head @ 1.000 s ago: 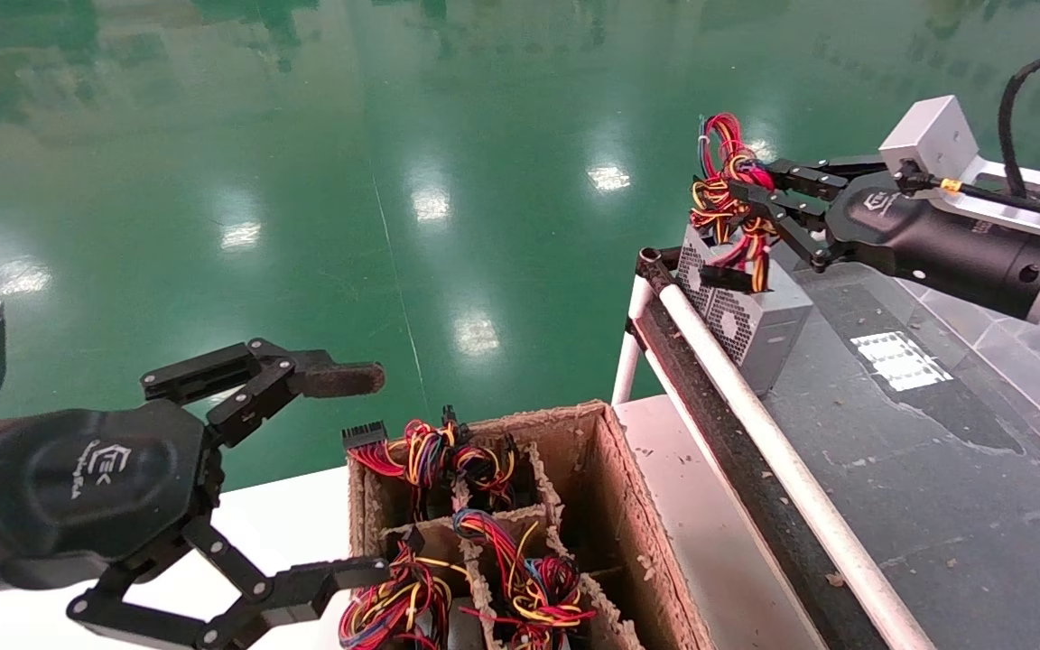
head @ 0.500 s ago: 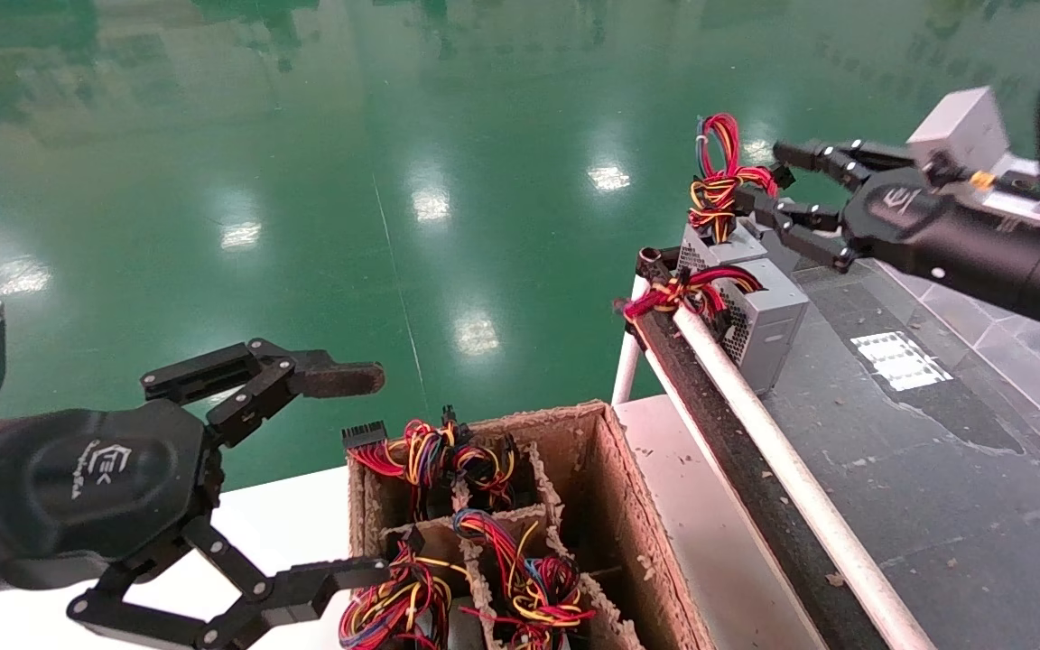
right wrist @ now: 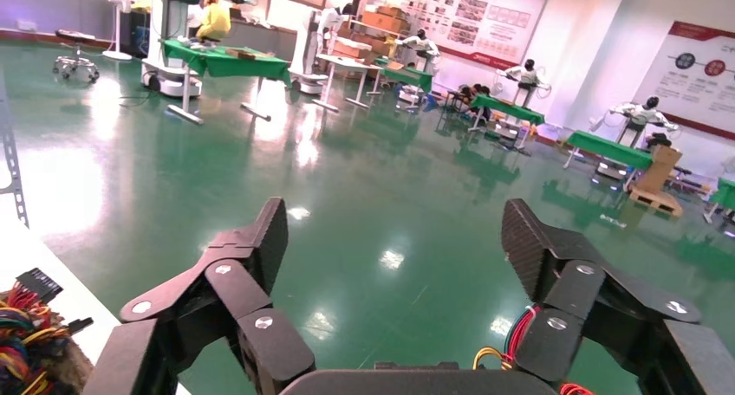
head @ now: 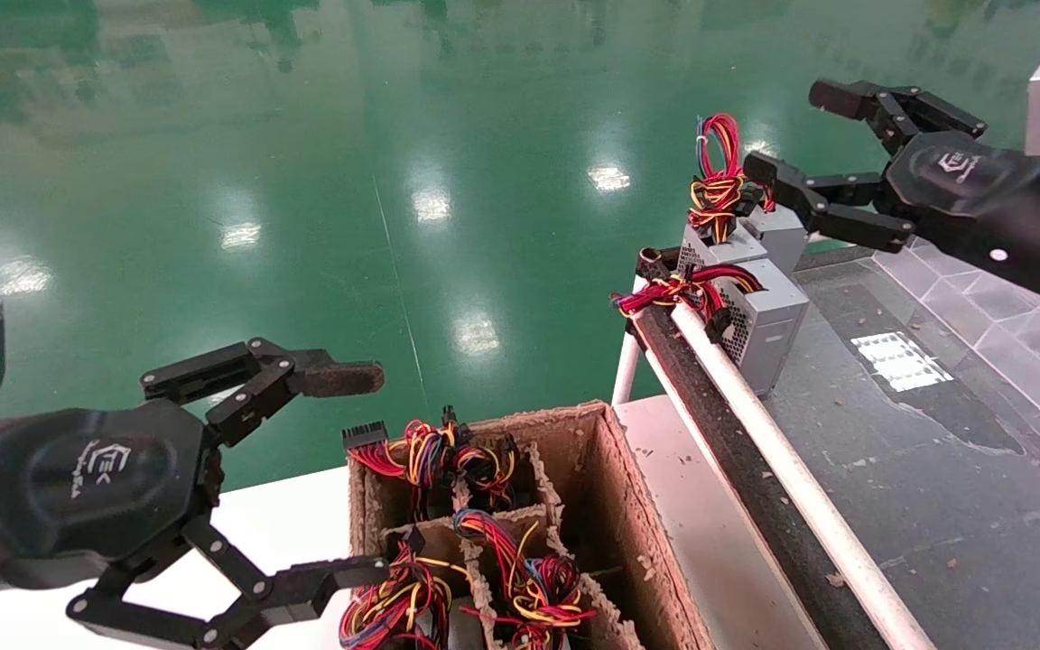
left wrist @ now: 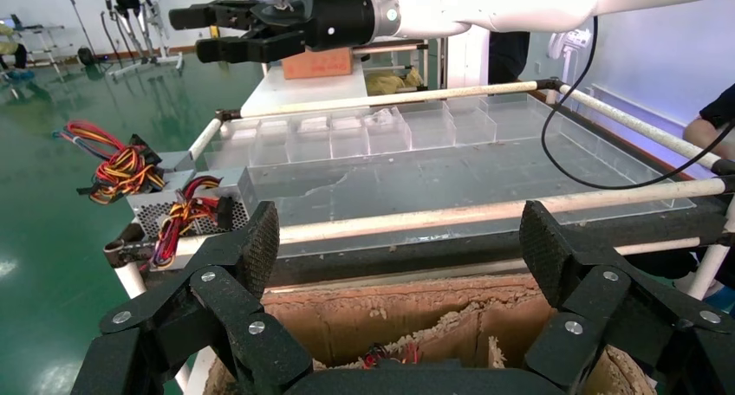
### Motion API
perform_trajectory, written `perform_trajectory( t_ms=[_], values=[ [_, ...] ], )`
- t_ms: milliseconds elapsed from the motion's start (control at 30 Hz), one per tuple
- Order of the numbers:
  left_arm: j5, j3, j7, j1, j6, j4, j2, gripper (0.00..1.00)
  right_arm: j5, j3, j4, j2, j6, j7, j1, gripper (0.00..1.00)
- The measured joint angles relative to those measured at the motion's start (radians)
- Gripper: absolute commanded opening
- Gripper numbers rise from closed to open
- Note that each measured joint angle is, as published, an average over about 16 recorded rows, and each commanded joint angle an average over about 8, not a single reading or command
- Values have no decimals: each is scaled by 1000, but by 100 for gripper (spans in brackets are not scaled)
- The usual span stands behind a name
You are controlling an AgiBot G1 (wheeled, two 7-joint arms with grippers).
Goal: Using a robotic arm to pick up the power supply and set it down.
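The power supply point(head: 771, 318), a light-grey box with a vent grille, rests at the far left corner of the dark table point(head: 953, 469). Its red and yellow wires point(head: 664, 293) hang over the white rail point(head: 755, 420). A second grey unit point(head: 777, 233) stands right behind it with its wires upright. My right gripper point(head: 795, 131) hovers open above and behind both units, holding nothing; the right wrist view shows the right gripper point(right wrist: 394, 239) over green floor. The left wrist view shows the power supply point(left wrist: 149, 215) beyond the open left gripper point(left wrist: 394, 248). That left gripper point(head: 371, 477) is parked low at the left.
A divided cardboard box point(head: 615, 469) in front of me holds several wire bundles point(head: 434, 456) in its compartments. It stands on a white table point(head: 303, 515) next to the railed dark table. Green floor point(head: 394, 181) lies beyond.
The right gripper opened and let go of the power supply's wires, which dropped over the rail. It then rose and drew back to the right. The left arm stayed still.
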Motion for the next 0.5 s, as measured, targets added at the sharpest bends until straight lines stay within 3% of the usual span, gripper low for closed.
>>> perform_trajectory(
  t_ms=[500],
  values=[
    [0,0,0,0,0,0,0,100,67,16,324,81,-13,182,-162,100]
  ],
)
